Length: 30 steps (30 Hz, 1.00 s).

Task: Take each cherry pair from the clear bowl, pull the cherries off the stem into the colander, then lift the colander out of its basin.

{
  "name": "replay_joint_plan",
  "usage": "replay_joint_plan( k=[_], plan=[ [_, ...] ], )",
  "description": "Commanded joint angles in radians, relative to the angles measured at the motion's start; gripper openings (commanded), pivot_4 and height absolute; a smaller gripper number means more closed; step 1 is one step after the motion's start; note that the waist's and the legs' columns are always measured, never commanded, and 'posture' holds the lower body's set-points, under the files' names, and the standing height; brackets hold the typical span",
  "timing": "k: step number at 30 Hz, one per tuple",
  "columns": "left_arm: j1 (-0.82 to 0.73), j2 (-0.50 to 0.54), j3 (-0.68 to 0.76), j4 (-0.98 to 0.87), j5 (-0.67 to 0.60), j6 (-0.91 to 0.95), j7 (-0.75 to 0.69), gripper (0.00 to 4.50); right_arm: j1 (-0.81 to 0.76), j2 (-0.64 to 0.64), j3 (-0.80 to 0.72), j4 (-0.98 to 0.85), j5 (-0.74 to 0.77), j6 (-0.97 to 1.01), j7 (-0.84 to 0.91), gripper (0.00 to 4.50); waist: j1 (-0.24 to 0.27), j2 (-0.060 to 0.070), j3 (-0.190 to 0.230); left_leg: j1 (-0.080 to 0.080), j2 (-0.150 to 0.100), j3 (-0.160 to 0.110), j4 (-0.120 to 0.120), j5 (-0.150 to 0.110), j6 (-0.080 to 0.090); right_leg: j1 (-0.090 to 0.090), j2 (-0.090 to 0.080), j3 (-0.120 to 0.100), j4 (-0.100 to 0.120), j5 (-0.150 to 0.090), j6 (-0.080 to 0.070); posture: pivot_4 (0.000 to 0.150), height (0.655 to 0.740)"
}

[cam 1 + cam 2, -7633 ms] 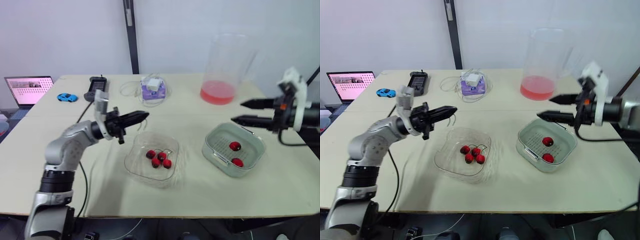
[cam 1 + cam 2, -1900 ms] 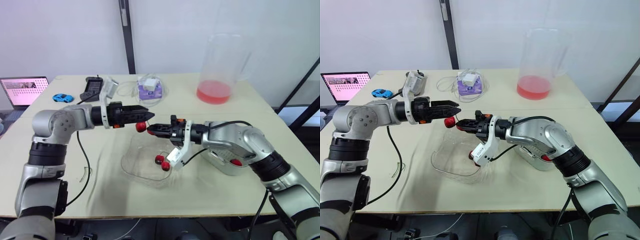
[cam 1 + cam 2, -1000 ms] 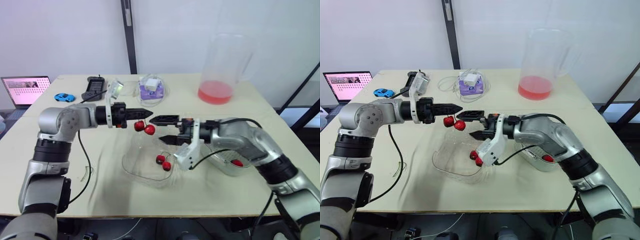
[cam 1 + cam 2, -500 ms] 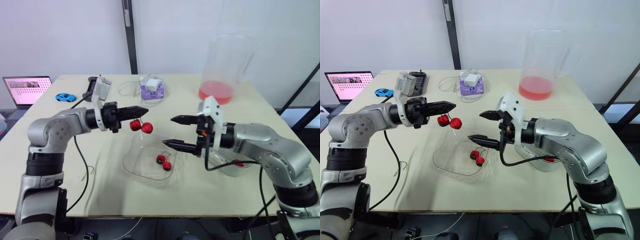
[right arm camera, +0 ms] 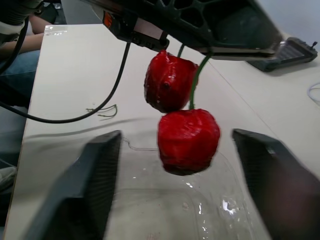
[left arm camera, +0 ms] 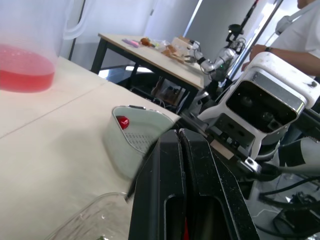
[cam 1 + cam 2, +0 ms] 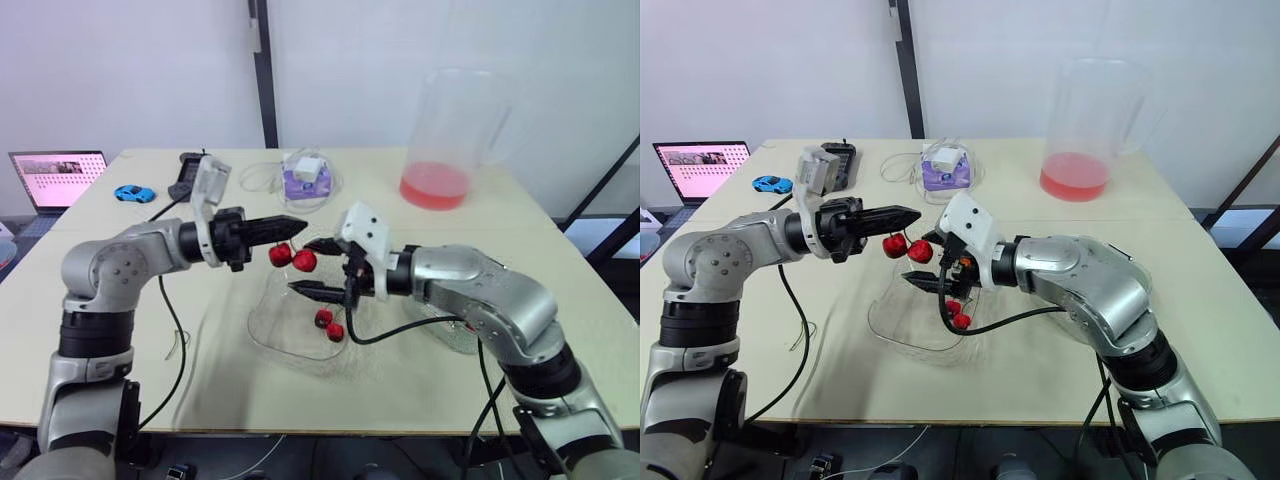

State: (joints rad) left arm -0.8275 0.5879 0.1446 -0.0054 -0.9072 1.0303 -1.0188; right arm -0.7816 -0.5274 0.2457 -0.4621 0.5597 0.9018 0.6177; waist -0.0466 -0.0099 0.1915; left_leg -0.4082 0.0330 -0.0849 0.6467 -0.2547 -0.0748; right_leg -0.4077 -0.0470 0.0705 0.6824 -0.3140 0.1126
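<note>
Stem (image 5: 192,86) is clamped in left gripper (image 7: 295,222); spread right gripper (image 7: 302,266) should be centred round the lower cherry (image 5: 188,141) before closing

Glossy red cherries (image 5: 189,140); clear plastic bowl (image 7: 278,342); matt beige tabletop (image 7: 400,392)

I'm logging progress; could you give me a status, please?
Left gripper shut on cherry pair stem, over clear bowl. Right gripper open, bracketing lower cherry. Another pair in bowl. No obstruction seen.
</note>
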Motion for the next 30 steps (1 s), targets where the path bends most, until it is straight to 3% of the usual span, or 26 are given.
replay_joint_plan(
  k=[1,13,17,30],
  plan=[
    [-0.016,0.005,0.018,-0.036,-0.027,0.003,0.006,0.00,-0.024,0.011,-0.017,-0.014,-0.017,-0.024,0.005,1.72,0.000,0.000,0.000,0.000,0.000,0.000,0.000,0.000,0.000,0.000,0.000,0.000,0.000,0.000,0.000,0.150,0.7332],
    [-0.014,0.003,0.012,-0.038,-0.035,-0.003,0.016,0.00,-0.034,0.031,-0.029,-0.007,-0.031,-0.014,0.009,1.72,0.000,0.000,0.000,0.000,0.000,0.000,0.000,0.000,0.000,0.000,0.000,0.000,0.000,0.000,0.000,0.150,0.7332],
    [-0.015,0.004,0.012,-0.033,-0.033,-0.006,0.016,0.00,-0.036,0.022,-0.028,-0.009,-0.035,-0.012,0.018,0.64,0.000,0.000,0.000,0.000,0.000,0.000,0.000,0.000,0.000,0.000,0.000,0.000,0.000,0.000,0.000,0.150,0.7332],
    [-0.033,0.000,0.002,-0.019,-0.024,-0.021,0.009,0.00,0.048,-0.087,-0.034,0.039,-0.028,0.073,0.083,0.64,0.002,0.000,0.000,0.000,0.000,0.000,0.000,0.000,0.000,0.000,0.000,0.000,-0.001,0.000,0.000,0.150,0.7332]
  ],
)
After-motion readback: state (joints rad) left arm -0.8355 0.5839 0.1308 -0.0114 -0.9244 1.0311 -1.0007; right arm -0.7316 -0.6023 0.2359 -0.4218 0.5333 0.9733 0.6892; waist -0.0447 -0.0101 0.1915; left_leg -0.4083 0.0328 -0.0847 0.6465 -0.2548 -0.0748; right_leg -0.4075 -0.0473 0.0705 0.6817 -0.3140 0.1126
